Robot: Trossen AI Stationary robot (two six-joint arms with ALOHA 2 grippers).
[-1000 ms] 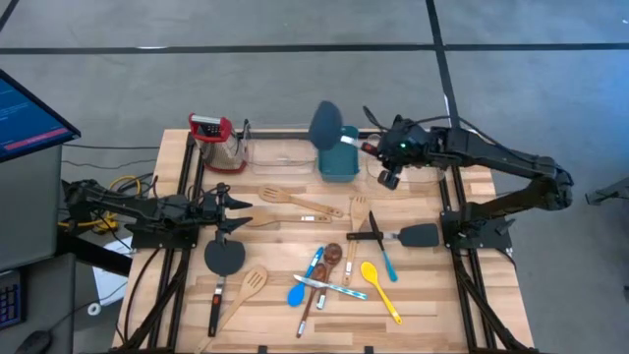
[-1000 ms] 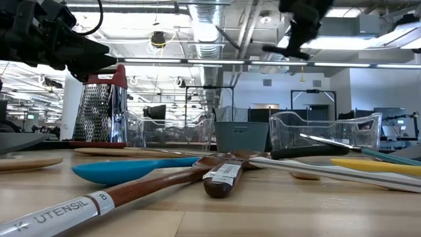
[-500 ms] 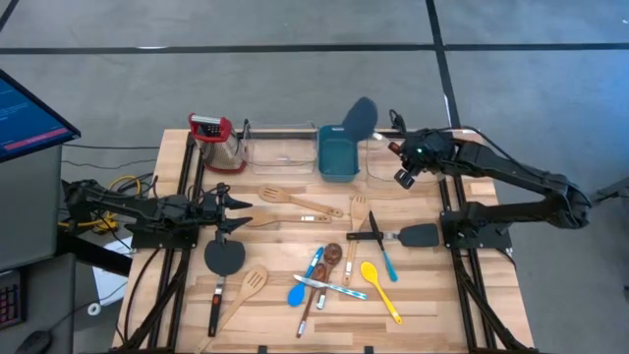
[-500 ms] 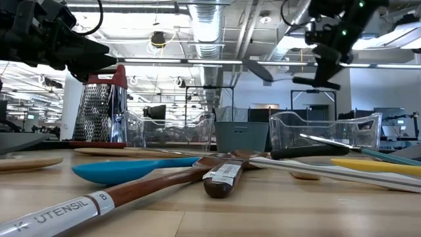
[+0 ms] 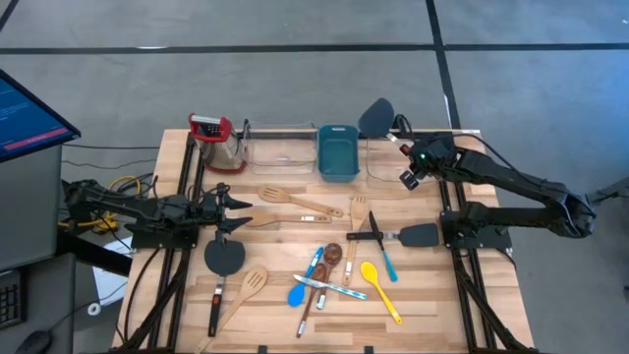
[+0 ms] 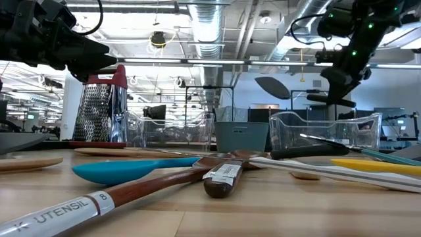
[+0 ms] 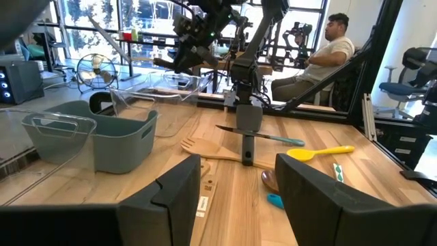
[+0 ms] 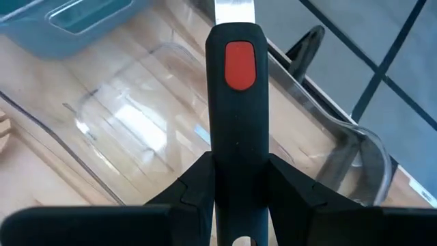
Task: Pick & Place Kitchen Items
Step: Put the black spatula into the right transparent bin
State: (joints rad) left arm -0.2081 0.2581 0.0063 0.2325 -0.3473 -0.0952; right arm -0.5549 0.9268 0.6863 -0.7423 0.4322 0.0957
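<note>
- Over the last second the right claw (image 5: 409,162) has swung the black spatula (image 5: 376,117) away from above the teal tub (image 5: 337,152) toward the right-hand clear bin (image 5: 385,167) at the back of the surface (image 5: 423,295).
- The black spatula is held off the surface by its handle; the right wrist view shows that claw's fingers (image 8: 191,188) clamped on the dark handle with its red dot, the clear bin lying beneath.
- In the high view the spatula's blade sticks out past the back edge of the surface, between the tub and the right arm; in the low view the blade (image 6: 272,87) hangs above the clear bin's rim (image 6: 325,125).
- Judging by the grip at the handle's end, the tool is being carried blade-first so that it can be lowered into the bin; it looks not yet released.
- The other utensils lie loose in the middle of the surface: pale wooden spoons (image 5: 300,202), a second black spatula (image 5: 408,236), a blue spoon (image 5: 298,290), a yellow spoon (image 5: 378,287) and a dark wooden spoon (image 5: 319,285).
- A further black spatula (image 5: 223,261) and a slotted wooden one (image 5: 246,290) lie near the left side.
- The left claw (image 5: 228,211) waits raised at the left edge, its fingers (image 7: 174,198) standing apart and holding nothing.
- A grater (image 5: 216,143) stands at the back left, beside another clear bin (image 5: 280,152).
- A person (image 7: 331,51) sits in the room beyond the surface, seen in the left wrist view.
</note>
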